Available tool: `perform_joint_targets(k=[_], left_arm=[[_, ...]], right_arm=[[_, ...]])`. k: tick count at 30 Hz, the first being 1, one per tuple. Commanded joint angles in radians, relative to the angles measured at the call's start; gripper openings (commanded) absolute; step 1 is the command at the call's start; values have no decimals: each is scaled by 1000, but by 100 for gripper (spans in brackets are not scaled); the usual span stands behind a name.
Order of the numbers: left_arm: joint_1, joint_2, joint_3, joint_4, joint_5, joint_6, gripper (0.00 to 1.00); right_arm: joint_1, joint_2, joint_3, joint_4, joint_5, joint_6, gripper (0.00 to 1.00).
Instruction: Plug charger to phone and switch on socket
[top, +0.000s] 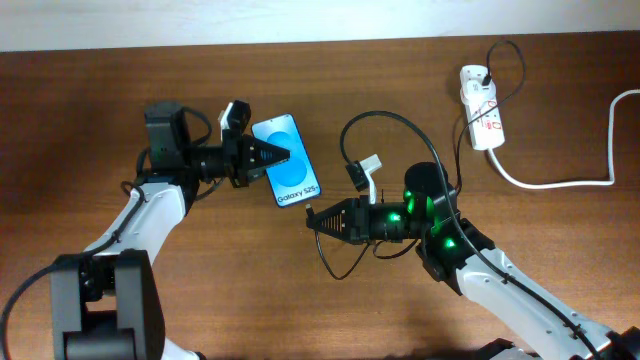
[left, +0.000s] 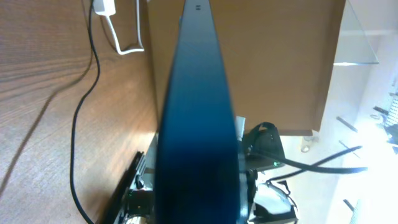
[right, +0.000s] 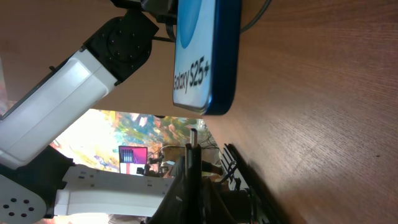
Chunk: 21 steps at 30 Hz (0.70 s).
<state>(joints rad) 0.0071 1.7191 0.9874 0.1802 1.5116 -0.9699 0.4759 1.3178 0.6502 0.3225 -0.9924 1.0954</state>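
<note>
The phone (top: 289, 163), blue-screened with "Galaxy S25+" at its near end, is gripped by its left long edge in my left gripper (top: 271, 156), which is shut on it. The left wrist view shows the phone's dark edge (left: 196, 112) running up between the jaws. My right gripper (top: 316, 219) is shut on the charger's plug tip (top: 309, 211), a short way below the phone's bottom end. In the right wrist view the plug tip (right: 194, 134) points up at the phone's lower edge (right: 219, 93), with a gap between them. The white socket (top: 481, 105) lies at the far right.
The charger's thin black cable (top: 400, 125) loops from my right gripper back to the socket. A thick white cord (top: 560, 183) runs from the socket to the right edge. The left arm (right: 74, 81) shows behind the phone in the right wrist view.
</note>
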Motion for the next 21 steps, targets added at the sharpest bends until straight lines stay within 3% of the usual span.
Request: perform_joint_targets(k=[1,21], left_arm=[[2,-1,10,2,-1,-3,0],[-33,-1,10,2,-38,-10,0]], right_arm=[[10,5,-7,4,-16,-18,4],[10,5,-7,3,-16,-18,4]])
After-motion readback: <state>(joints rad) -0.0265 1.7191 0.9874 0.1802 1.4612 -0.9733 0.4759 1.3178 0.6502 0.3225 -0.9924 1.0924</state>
